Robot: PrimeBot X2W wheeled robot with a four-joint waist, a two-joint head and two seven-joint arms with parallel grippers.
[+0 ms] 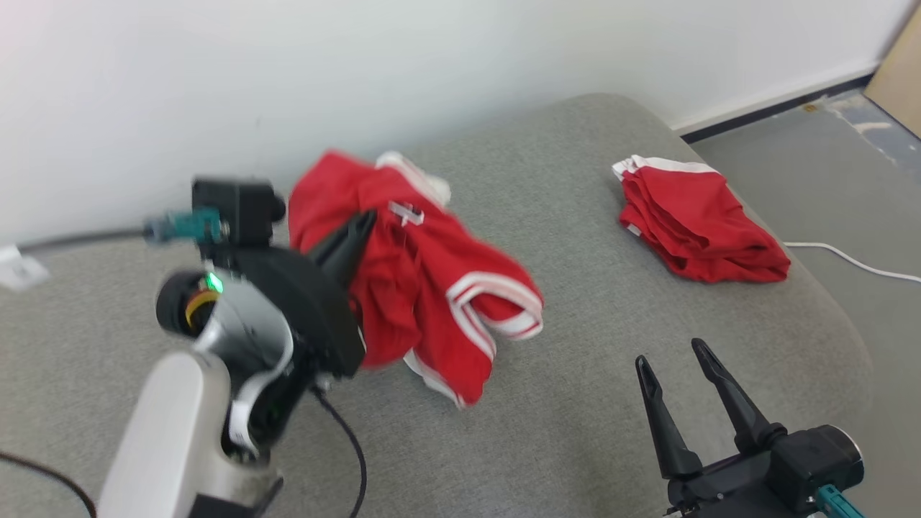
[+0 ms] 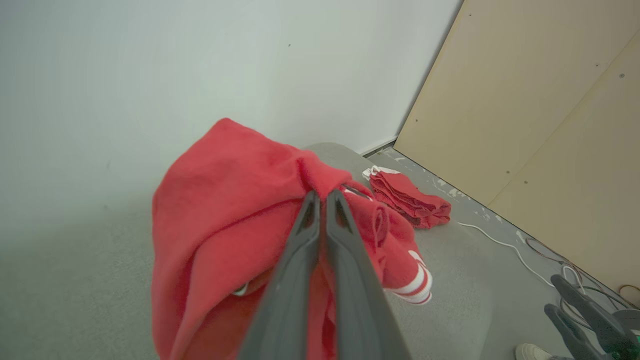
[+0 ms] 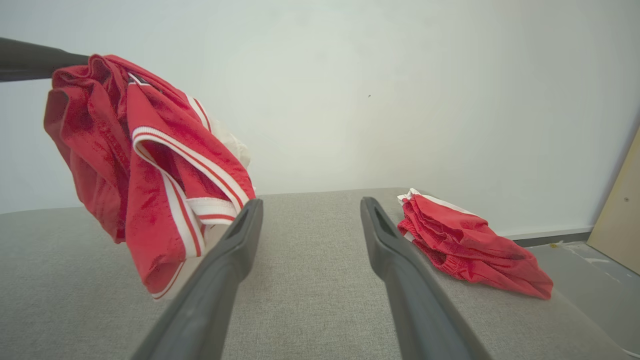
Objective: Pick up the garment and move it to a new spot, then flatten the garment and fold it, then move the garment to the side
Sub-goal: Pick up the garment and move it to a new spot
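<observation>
The garment [image 1: 424, 288] is a pair of red shorts with white stripes, bunched and hanging above the grey cushion [image 1: 575, 403]. My left gripper [image 1: 363, 219] is shut on its upper folds; in the left wrist view the two fingers [image 2: 322, 195] meet on the red cloth [image 2: 225, 215]. From the right wrist the garment [image 3: 150, 165] dangles at the left, held from the upper left by the left gripper's dark fingers [image 3: 30, 60]. My right gripper [image 1: 669, 354] stands open and empty low at the right, well apart from the garment, its jaws [image 3: 311, 204] spread over bare cushion.
A second red garment [image 1: 698, 223] lies folded near the cushion's far right edge. A white wall runs close behind. A white cable [image 1: 849, 260] lies on the floor at the right, and a tan board [image 2: 550, 125] leans beyond. A shoe [image 2: 532, 352] shows at the left wrist view's bottom.
</observation>
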